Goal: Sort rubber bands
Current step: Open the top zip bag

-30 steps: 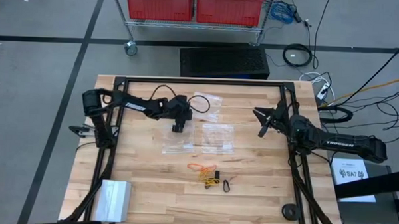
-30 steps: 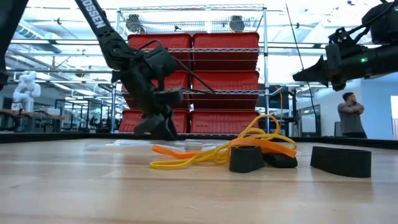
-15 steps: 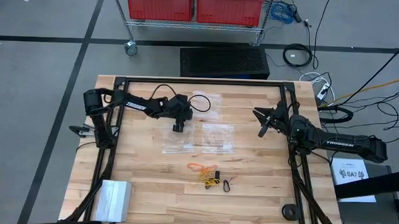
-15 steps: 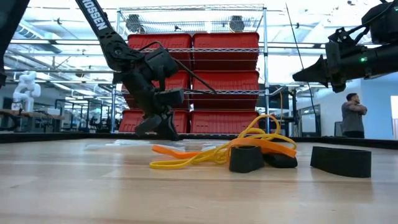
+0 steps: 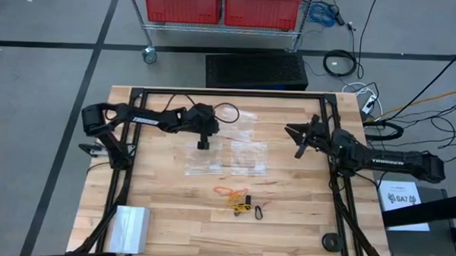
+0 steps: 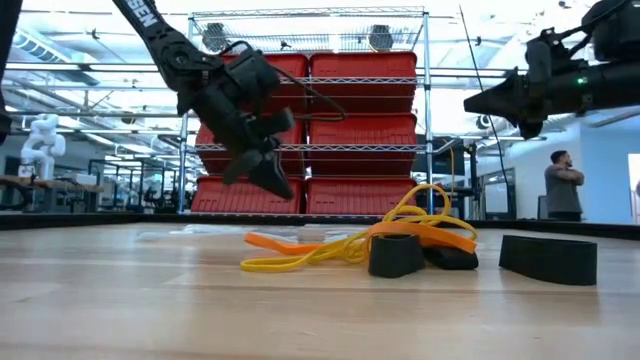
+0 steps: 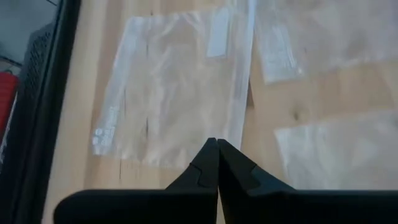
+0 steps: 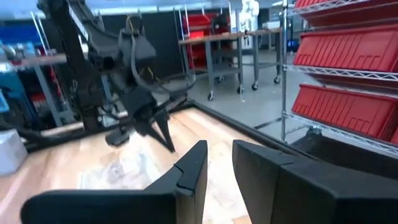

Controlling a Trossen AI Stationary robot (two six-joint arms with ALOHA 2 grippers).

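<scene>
My left gripper [image 5: 202, 144], pressed closed and empty, hangs above the clear bags [image 5: 246, 156]; my right gripper [image 5: 299, 152] waits narrowly parted; rubber bands [image 5: 237, 200] lie apart.

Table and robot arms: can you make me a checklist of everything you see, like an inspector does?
Surface: wooden table, flat, with a dark frame round it.
Job's things: rubber bands, orange, yellow and black, in a small heap near the table's middle, with one black band just apart; none picked up.
Clutter: clear plastic bags lying flat beyond the heap; a silvery pack at a near corner.
End effectors: left end effector shut on nothing, raised above the bags; right end effector a little open, empty, up in the air at the table's right.
Cables: loose black cables on the floor.
Surroundings: wire rack with red bins; a person standing far off.
</scene>
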